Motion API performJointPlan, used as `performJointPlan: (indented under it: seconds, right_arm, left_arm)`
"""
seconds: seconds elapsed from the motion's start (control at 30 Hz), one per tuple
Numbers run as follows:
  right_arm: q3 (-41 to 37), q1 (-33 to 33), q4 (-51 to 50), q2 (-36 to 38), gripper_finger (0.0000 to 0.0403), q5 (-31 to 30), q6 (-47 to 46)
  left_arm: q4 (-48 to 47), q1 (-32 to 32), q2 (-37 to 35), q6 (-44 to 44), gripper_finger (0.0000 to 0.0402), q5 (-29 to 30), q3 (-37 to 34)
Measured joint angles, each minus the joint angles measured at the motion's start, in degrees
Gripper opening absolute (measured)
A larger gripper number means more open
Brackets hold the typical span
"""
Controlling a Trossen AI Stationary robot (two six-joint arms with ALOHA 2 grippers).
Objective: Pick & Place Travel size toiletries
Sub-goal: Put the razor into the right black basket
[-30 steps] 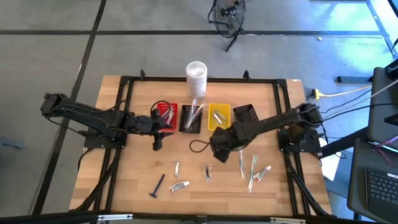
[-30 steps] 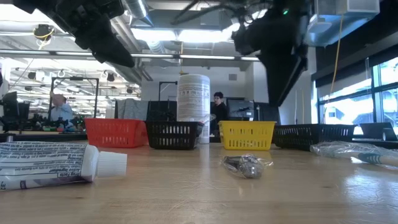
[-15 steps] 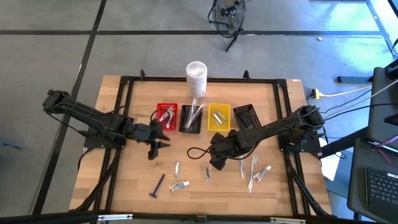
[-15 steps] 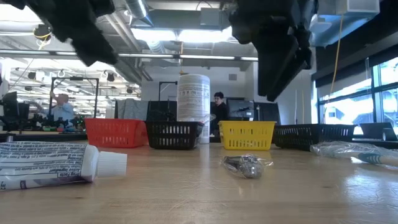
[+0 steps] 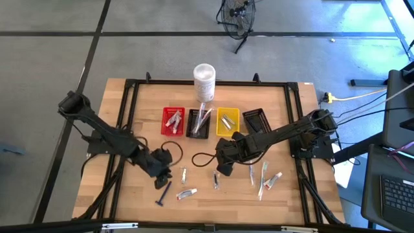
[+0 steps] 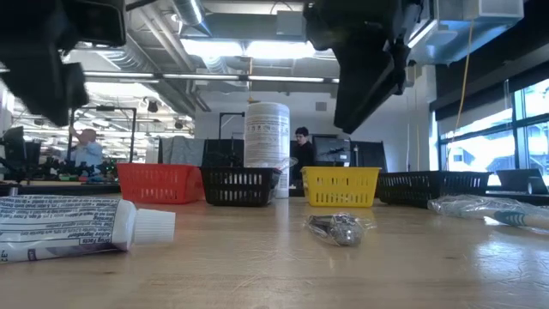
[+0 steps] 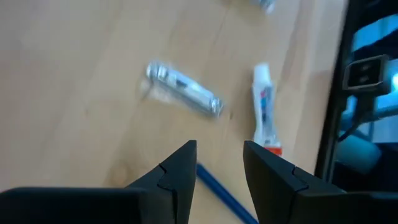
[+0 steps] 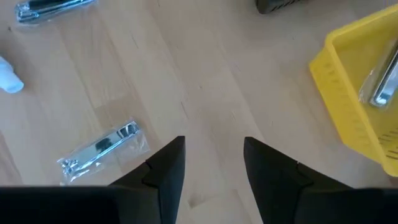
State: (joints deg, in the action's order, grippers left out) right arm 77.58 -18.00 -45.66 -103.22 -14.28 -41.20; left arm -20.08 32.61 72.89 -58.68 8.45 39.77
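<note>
Several toiletries lie flat on the wooden table's near half. They include a dark blue razor (image 5: 163, 193), a white tube (image 5: 186, 193), two wrapped silvery pieces (image 5: 184, 173) (image 5: 216, 180), pale toothbrushes (image 5: 263, 176) and another tube (image 5: 275, 179). My left gripper (image 5: 162, 172) hangs open just left of one silvery piece (image 7: 183, 96), with the tube (image 7: 264, 109) and the razor handle (image 7: 224, 196) close by. My right gripper (image 5: 223, 167) is open above bare wood, beside the other silvery piece (image 8: 99, 152).
A row of small baskets stands mid-table: red (image 5: 173, 120), black (image 5: 198, 123), yellow (image 5: 228, 122) and black (image 5: 255, 118), some holding items. A tall white container (image 5: 204, 81) stands behind them. A black cable loop (image 5: 202, 158) lies by the right gripper. People show in the room beyond the table.
My left gripper has swung from beside the red basket toward the table's near edge and now hangs by the razor and a silvery piece. My right gripper has shifted a little toward the near edge and the left. No toiletry has moved.
</note>
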Motion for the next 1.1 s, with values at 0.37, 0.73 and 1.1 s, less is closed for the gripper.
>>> performJointPlan:
  seconds: [0.37,0.73,1.1]
  right_arm:
    - [0.0,0.02,2.09,0.0,0.0178,-3.82,6.06]
    - [0.0,1.51,6.77,0.0,0.0165,-5.02,13.22]
    - [0.0,4.02,8.89,0.0,0.0171,-4.97,16.28]
  left_arm:
    - [-15.52,5.2,15.0,-18.05,0.0127,-3.38,11.17]
    - [-15.52,9.12,22.87,-24.67,0.0127,-2.86,18.07]
    - [-15.88,10.42,26.83,-27.58,0.0127,-3.74,18.03]
